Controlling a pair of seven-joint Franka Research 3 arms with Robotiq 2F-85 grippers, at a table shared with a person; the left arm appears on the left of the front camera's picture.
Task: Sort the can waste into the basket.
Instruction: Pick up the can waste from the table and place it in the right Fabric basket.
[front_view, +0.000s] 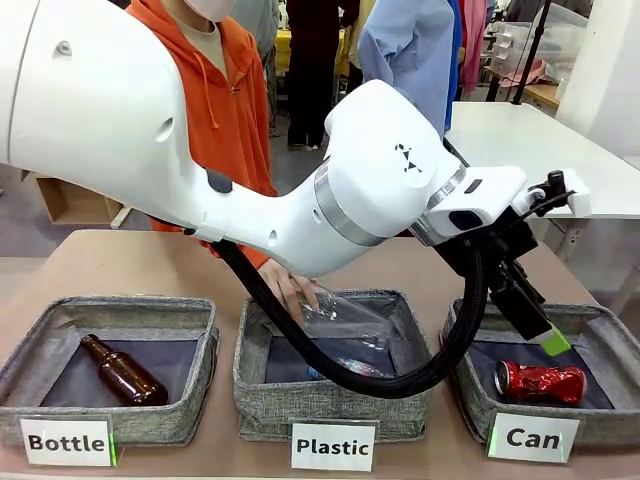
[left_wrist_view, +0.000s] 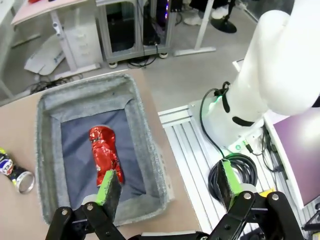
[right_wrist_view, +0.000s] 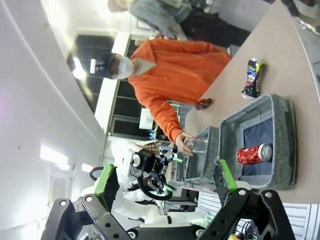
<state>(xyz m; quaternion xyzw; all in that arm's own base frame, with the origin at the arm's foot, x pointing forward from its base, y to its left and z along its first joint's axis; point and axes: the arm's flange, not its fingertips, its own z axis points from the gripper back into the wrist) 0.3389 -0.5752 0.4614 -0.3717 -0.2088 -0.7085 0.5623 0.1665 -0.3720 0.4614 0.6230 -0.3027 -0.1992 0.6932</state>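
Beside the basket (left_wrist_view: 48, 150), the left wrist view adds a dark can (left_wrist_view: 15, 172) on the table (left_wrist_view: 15, 125); both jaws gape empty.

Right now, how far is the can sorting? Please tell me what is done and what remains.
Done: the crushed red can lies inside the Can basket. In hand: nothing; the left tool hangs open and empty above that basket. Left: the dark can lies on the table outside the basket, so it needs picking up and dropping in.
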